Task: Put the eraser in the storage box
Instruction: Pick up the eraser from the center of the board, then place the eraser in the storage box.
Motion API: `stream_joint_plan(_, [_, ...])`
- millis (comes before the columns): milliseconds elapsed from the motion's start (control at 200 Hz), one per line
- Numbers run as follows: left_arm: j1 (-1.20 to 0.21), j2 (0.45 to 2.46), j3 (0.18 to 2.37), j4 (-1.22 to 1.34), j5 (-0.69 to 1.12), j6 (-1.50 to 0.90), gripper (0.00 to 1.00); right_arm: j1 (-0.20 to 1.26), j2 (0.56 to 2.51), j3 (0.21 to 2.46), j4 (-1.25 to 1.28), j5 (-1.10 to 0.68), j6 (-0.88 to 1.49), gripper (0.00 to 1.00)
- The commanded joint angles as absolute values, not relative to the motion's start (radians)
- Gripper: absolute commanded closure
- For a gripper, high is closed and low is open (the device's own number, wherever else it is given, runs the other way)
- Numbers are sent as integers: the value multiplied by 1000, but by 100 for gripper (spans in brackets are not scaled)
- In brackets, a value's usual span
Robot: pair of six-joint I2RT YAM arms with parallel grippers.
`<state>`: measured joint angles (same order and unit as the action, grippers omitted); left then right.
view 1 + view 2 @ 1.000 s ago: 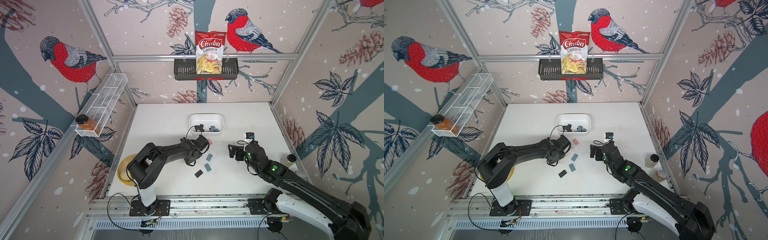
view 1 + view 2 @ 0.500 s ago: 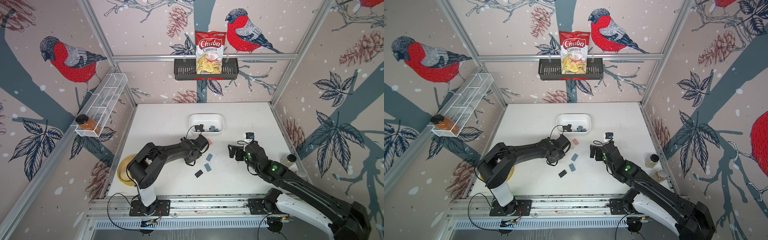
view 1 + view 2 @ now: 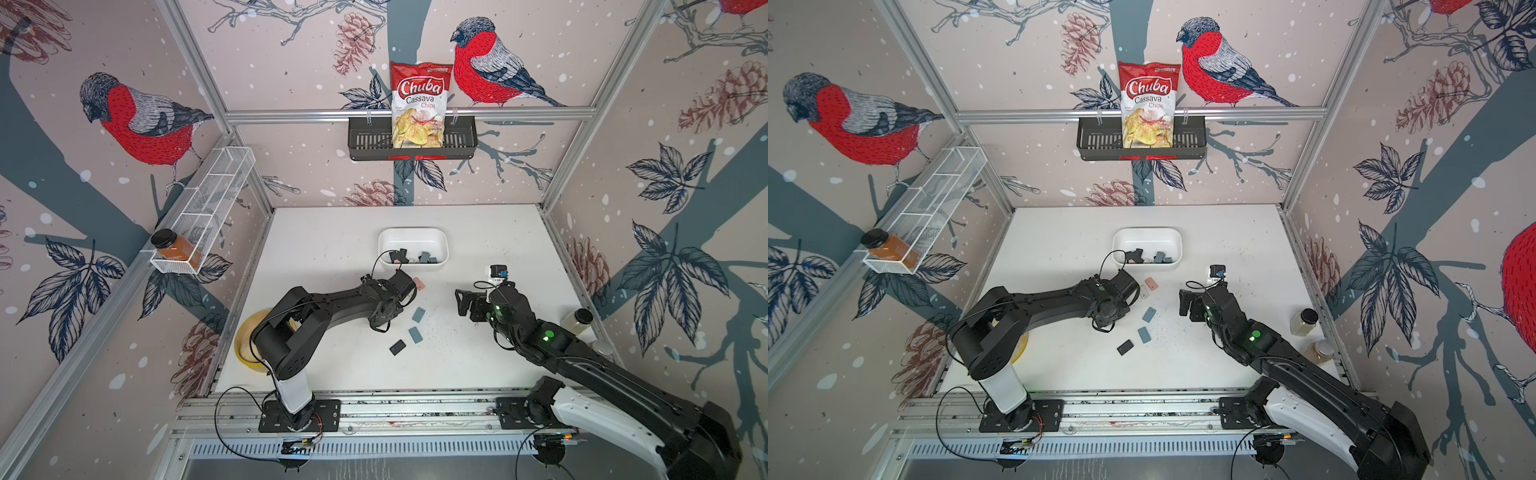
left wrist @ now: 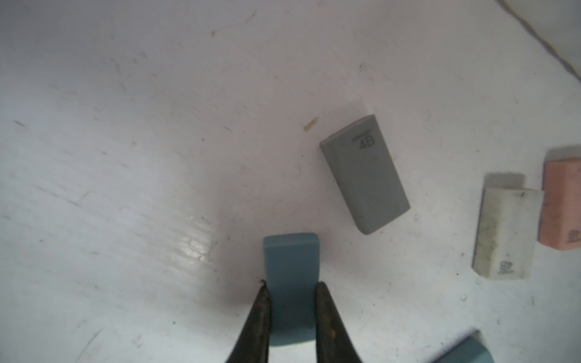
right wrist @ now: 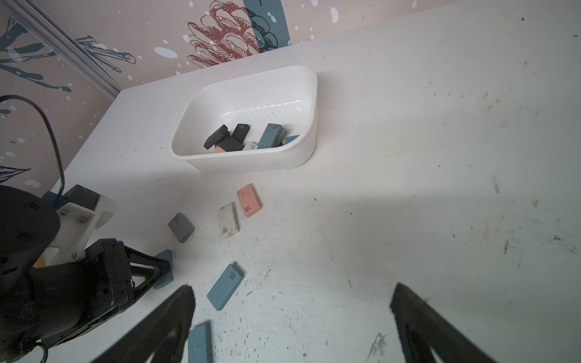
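Between left hand (image 4: pixel 292 286) and storage box (image 5: pixel 251 163): grey eraser (image 5: pixel 180 227), white eraser (image 5: pixel 228 220), pink eraser (image 5: pixel 249 200) loose on the table (image 5: pixel 408 188). Ahead of right hand (image 5: pixel 292 292): open table.

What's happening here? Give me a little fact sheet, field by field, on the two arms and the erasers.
left gripper: shut on the blue eraser, low over the table
right gripper: open, holding nothing
storage box: white tub, several erasers inside
loose nearby: grey eraser, white eraser, pink eraser, plus a few more
job status: gripped eraser not yet in the box
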<state>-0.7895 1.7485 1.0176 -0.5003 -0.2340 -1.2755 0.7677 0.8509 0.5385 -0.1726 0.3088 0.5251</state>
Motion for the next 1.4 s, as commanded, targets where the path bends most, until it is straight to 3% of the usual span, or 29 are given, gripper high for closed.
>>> stream_joint_plan(0, [-788,1733,1017,-511,-229,-1261,79,769,854,543,-148,307,527,0])
stream_joint_plan(936, [-795,1687,1071,-580,-302,-1217,80,771,865,538,-147,304,532,0])
stream_joint_plan(1396, [-723,1735,1350,-573,-366,-923,81,782,862,526,-149,303,544,0])
